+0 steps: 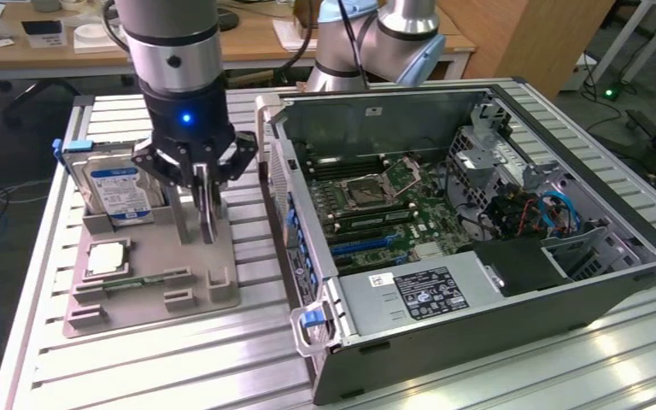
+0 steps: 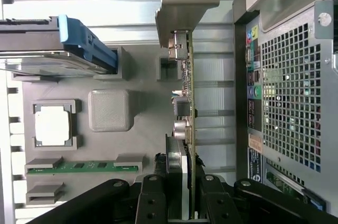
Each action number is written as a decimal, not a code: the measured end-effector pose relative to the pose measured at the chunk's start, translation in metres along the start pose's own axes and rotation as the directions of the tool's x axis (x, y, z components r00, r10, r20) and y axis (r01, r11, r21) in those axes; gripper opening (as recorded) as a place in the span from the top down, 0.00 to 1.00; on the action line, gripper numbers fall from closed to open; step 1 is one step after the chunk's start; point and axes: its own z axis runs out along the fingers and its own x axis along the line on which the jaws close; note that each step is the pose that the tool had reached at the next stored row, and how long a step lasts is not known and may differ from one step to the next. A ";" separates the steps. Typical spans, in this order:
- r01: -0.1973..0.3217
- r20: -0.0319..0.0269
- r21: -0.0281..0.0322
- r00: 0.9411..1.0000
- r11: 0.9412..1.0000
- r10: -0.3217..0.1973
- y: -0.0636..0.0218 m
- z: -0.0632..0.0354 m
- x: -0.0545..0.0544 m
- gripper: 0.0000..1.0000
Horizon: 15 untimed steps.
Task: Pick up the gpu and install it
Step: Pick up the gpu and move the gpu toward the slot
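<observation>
An open computer case stood close beside the claw on the slatted worktop. Beneath the claw lay a grey holder tray, with a blue-labelled hard drive and a square CPU on the side away from the case. The gpu, a thin dark card with a pale bracket, stood on edge, pinched between the claw's fingers and reaching down below them.

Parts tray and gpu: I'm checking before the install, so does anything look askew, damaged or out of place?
Nothing stands out. The gpu stands upright on edge, clamped in the gripper. The hard drive, CPU chip and memory stick sit square in their slots on the tray.
</observation>
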 end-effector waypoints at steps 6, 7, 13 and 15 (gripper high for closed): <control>0.000 0.000 -0.004 1.000 1.000 0.000 0.0009 -0.0203 0.000 0.72; 0.000 0.000 -0.004 1.000 1.000 0.000 0.0011 -0.0236 0.000 0.72; 0.000 0.000 -0.009 1.000 1.000 0.000 0.0018 -0.0394 -0.001 0.72; 0.000 -0.001 -0.011 1.000 1.000 0.000 0.0020 -0.0444 -0.001 0.72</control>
